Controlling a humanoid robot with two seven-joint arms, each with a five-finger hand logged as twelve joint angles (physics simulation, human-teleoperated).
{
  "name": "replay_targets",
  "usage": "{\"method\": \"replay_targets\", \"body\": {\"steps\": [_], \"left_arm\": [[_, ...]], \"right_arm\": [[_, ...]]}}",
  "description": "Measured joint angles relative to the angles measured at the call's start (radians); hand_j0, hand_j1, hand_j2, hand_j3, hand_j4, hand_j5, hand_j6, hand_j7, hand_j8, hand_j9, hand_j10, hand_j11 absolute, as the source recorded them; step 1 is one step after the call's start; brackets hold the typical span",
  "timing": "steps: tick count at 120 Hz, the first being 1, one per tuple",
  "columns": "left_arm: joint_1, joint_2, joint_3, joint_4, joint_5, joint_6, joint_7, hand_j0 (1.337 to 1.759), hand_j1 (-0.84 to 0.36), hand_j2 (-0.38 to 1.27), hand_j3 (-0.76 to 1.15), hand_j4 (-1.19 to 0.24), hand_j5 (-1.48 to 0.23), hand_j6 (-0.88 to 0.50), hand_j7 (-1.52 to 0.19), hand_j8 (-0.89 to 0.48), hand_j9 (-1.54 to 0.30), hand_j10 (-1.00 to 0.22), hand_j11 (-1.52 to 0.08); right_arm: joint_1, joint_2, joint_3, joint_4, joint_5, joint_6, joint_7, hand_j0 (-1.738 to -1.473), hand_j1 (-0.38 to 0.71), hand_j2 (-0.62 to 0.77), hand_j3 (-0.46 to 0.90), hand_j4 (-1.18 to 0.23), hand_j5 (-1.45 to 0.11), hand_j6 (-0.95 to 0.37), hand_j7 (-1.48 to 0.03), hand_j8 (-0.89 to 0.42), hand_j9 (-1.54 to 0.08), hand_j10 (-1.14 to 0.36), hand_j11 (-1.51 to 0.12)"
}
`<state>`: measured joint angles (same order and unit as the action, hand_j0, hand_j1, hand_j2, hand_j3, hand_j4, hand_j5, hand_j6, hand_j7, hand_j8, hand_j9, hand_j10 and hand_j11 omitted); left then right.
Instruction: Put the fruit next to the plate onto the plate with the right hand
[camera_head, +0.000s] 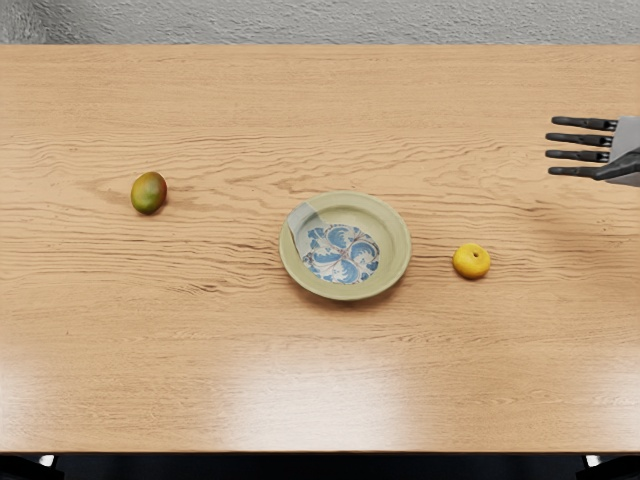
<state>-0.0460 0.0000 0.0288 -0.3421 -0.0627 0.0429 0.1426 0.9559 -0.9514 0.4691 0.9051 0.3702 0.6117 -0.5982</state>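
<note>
A round yellow-orange fruit (471, 261) lies on the table just right of a pale green plate (392, 232) with a blue pattern in its middle. The plate holds nothing. My right hand (585, 148) comes in at the right edge, above and to the right of the fruit, well apart from it. Its dark fingers (575, 155) are stretched out straight toward the left and hold nothing. The left arm does not show.
A green-and-red mango (148, 192) lies far to the left of the plate. The wooden table (320, 380) runs across the whole view, with its far edge along the top and its near edge along the bottom.
</note>
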Motion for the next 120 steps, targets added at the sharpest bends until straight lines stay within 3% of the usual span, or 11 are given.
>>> {"method": "replay_targets", "body": {"steps": [20, 36, 40, 48, 59, 66, 74, 99, 120], "left_arm": [[0.000, 0.000, 0.000, 0.000, 0.000, 0.000, 0.000, 1.658, 0.35, 0.00, 0.00, 0.00, 0.00, 0.00, 0.00, 0.00, 0.00, 0.00, 0.00], [0.000, 0.000, 0.000, 0.000, 0.000, 0.000, 0.000, 1.658, 0.35, 0.00, 0.00, 0.00, 0.00, 0.00, 0.00, 0.00, 0.00, 0.00, 0.00], [0.000, 0.000, 0.000, 0.000, 0.000, 0.000, 0.000, 1.658, 0.35, 0.00, 0.00, 0.00, 0.00, 0.00, 0.00, 0.00, 0.00, 0.00, 0.00], [0.000, 0.000, 0.000, 0.000, 0.000, 0.000, 0.000, 1.658, 0.35, 0.00, 0.00, 0.00, 0.00, 0.00, 0.00, 0.00, 0.00, 0.00, 0.00], [0.000, 0.000, 0.000, 0.000, 0.000, 0.000, 0.000, 1.658, 0.35, 0.00, 0.00, 0.00, 0.00, 0.00, 0.00, 0.00, 0.00, 0.00, 0.00], [0.000, 0.000, 0.000, 0.000, 0.000, 0.000, 0.000, 1.658, 0.35, 0.00, 0.00, 0.00, 0.00, 0.00, 0.00, 0.00, 0.00, 0.00, 0.00], [0.000, 0.000, 0.000, 0.000, 0.000, 0.000, 0.000, 1.658, 0.35, 0.00, 0.00, 0.00, 0.00, 0.00, 0.00, 0.00, 0.00, 0.00, 0.00], [-0.002, 0.000, 0.000, 0.000, 0.000, 0.000, 0.000, 1.658, 0.35, 0.00, 0.00, 0.00, 0.00, 0.00, 0.00, 0.00, 0.00, 0.00, 0.00], [-0.002, 0.000, 0.000, 0.000, 0.000, 0.000, 0.000, 1.658, 0.35, 0.00, 0.00, 0.00, 0.00, 0.00, 0.00, 0.00, 0.00, 0.00, 0.00]], "right_arm": [[0.031, 0.011, 0.000, 0.001, -0.032, 0.000, 0.000, -1.658, -0.35, 0.00, 0.00, 0.00, 0.00, 0.01, 0.00, 0.00, 0.00, 0.00, 0.00], [0.109, 0.077, 0.008, 0.051, -0.265, 0.000, 0.000, -1.658, -0.35, 0.00, 0.00, 0.00, 0.00, 0.00, 0.00, 0.00, 0.00, 0.00, 0.00], [0.119, 0.065, 0.020, 0.110, -0.320, 0.000, 0.001, -1.658, -0.35, 0.00, 0.00, 0.00, 0.00, 0.00, 0.00, 0.00, 0.00, 0.00, 0.00], [0.129, -0.005, 0.055, 0.315, -0.438, -0.006, 0.001, -1.658, -0.35, 0.00, 0.00, 0.00, 0.00, 0.00, 0.00, 0.00, 0.00, 0.00, 0.00], [0.133, -0.061, 0.077, 0.557, -0.621, -0.168, 0.001, -1.658, -0.35, 0.00, 0.00, 0.00, 0.00, 0.00, 0.00, 0.00, 0.00, 0.00, 0.00], [0.126, -0.080, 0.076, 0.673, -0.709, -0.315, 0.001, -1.658, -0.35, 0.00, 0.00, 0.00, 0.00, 0.00, 0.00, 0.00, 0.00, 0.00, 0.00], [0.092, -0.075, 0.073, 0.752, -0.806, -0.452, 0.001, -1.658, -0.35, 0.00, 0.00, 0.00, 0.00, 0.00, 0.00, 0.00, 0.00, 0.00, 0.00], [0.037, 0.031, -0.043, 0.828, -0.964, -0.616, -0.001, -1.658, -0.35, 0.00, 0.00, 0.00, 0.00, 0.00, 0.00, 0.00, 0.00, 0.00, 0.00], [-0.023, 0.131, -0.106, 0.838, -1.121, -0.952, -0.010, -1.658, -0.35, 0.00, 0.00, 0.00, 0.00, 0.00, 0.00, 0.00, 0.00, 0.00, 0.00]]}}
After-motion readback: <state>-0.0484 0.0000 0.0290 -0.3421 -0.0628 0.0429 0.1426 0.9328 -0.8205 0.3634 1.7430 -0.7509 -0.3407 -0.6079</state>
